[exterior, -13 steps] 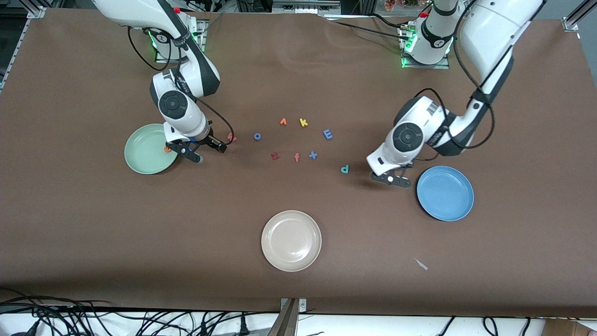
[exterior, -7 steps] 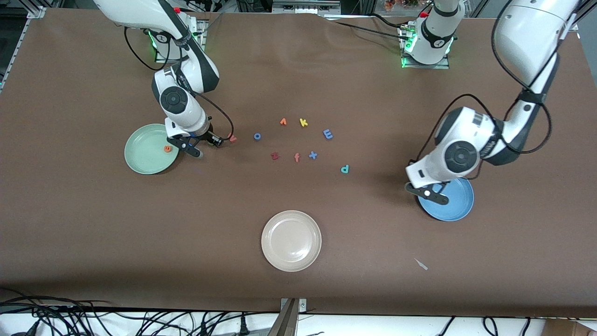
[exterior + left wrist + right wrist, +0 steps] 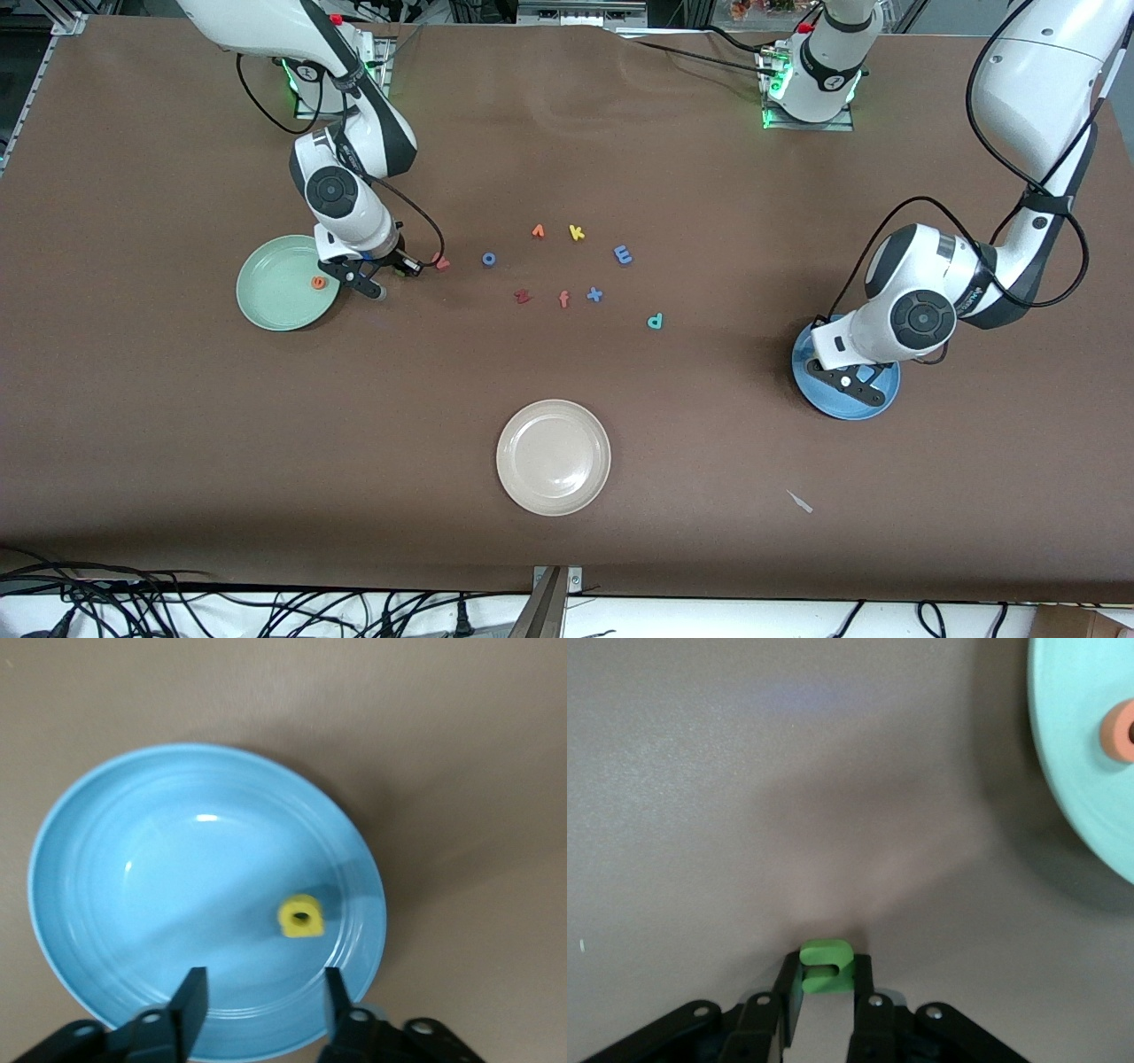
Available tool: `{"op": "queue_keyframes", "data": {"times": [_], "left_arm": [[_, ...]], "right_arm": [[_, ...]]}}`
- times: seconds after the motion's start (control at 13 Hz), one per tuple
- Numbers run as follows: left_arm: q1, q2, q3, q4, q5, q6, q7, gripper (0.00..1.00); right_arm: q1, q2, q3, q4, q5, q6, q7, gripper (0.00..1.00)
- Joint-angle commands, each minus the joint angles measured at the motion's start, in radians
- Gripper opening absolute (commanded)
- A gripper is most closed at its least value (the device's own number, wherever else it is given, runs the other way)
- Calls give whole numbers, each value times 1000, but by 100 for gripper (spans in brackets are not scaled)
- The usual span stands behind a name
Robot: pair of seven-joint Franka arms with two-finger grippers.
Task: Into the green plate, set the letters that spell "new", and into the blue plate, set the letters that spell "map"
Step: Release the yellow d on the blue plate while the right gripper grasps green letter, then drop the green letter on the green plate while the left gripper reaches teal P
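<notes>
Across the table, our right gripper (image 3: 387, 276) works beside the round mint-green plate (image 3: 270, 306) (orange foam "e" (image 3: 318, 283) inside). Left wrist: left gripper (image 3: 261, 997) parted, yellow foam "a" (image 3: 299, 916) dropped in the bright blue plate (image 3: 133, 868). Right wrist: jaws clamp the green foam "n" (image 3: 826, 966) — lift straight, then carry it over the rim.

We see a yellow "a" (image 3: 300, 916) on the bright blue plate (image 3: 106, 859), an orange "e" (image 3: 318, 283) on the pale mint-green plate (image 3: 270, 306), a green "n" (image 3: 826, 966) between black fingers (image 3: 790, 992), a brown worktop (image 3: 177, 461).
</notes>
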Motion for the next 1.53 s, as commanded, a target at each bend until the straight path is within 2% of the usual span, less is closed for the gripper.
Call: {"op": "queue_keyframes", "data": {"times": [0.0, 0.23, 0.46, 0.69, 0.92, 1.0, 1.15, 1.3, 1.46], "left_arm": [[-10, -14, -41, 32, -73, -23, -89, 100], [-34, -8, -116, 26, -95, -20, -330, 100], [-124, -5, -126, 6, -131, 29, -543, 100], [-200, 15, -123, -38, -139, 158, -686, 100], [-284, 69, -111, -40, -92, 247, -839, 100], [-295, 89, -109, -37, -41, 272, -893, 100], [-298, 127, -110, -35, 51, 292, -965, 100], [-318, 153, -109, -28, 85, 318, -1007, 100], [-347, 167, -95, -17, 85, 321, -1016, 99]], "right_arm": [[-5, -31, 2, 0, 6, -4, -12, 10], [-6, -133, -21, 18, -16, -129, -114, 10], [-6, -177, -194, 23, -19, -215, -420, 10], [-11, -146, -378, 17, -5, -199, -717, 10], [-17, -83, -398, 3, -2, -133, -758, 10], [-17, -82, -398, 3, -2, -131, -756, 18], [-18, -75, -397, 7, 1, -136, -745, 99], [-9, -101, -381, 17, 28, -176, -704, 99], [-6, -129, -281, 23, 36, -199, -556, 99]]}}
